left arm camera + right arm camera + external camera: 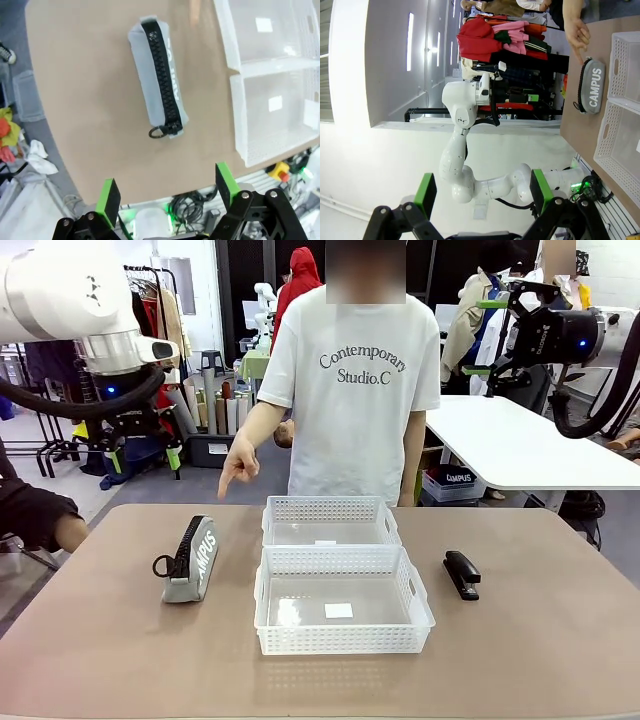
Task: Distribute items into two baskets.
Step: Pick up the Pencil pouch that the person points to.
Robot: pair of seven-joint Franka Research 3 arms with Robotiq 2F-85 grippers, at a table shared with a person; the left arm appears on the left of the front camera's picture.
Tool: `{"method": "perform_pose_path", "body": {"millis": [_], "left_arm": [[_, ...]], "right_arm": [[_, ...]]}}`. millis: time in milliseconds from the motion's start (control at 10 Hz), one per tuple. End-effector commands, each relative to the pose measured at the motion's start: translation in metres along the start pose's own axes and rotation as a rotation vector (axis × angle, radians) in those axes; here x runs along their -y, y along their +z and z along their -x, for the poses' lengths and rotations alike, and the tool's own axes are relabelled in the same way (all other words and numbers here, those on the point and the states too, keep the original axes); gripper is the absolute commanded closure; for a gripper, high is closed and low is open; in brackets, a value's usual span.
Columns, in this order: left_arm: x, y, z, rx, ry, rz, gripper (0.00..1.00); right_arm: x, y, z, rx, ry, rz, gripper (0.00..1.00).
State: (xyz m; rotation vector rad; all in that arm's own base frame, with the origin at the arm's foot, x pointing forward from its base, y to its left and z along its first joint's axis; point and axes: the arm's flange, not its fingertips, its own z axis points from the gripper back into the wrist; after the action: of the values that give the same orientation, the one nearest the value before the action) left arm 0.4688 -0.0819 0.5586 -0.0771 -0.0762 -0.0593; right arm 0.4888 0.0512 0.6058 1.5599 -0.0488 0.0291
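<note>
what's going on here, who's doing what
A person's hand points down at the grey pouch, which stands on its edge on the table, on the robot's left of the far basket and near basket. The black stapler lies on their other side. The left gripper and right gripper hang open above the table, holding nothing. Neither item is in a basket yet.

Pouch (190,560) (zip up) left of baskets (345,640); stapler (461,573) right.
</note>
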Motion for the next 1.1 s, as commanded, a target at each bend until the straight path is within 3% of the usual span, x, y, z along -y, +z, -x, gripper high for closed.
{"method": "perform_pose_path", "body": {"millis": [0, 300, 1000], "left_arm": [[0.009, -0.031, -0.006, 0.037, 0.122, -0.066, 0.00], [0.010, -0.076, -0.016, 0.068, 0.146, -0.074, 0.00], [0.000, -0.157, -0.046, -0.061, 0.040, -0.033, 0.00]], "right_arm": [[-0.001, 0.000, 0.000, 0.000, 0.002, -0.001, 0.00], [-0.001, 0.000, 0.000, 0.000, 0.002, -0.001, 0.00], [-0.001, 0.000, 0.000, 0.000, 0.002, -0.001, 0.00]]}}
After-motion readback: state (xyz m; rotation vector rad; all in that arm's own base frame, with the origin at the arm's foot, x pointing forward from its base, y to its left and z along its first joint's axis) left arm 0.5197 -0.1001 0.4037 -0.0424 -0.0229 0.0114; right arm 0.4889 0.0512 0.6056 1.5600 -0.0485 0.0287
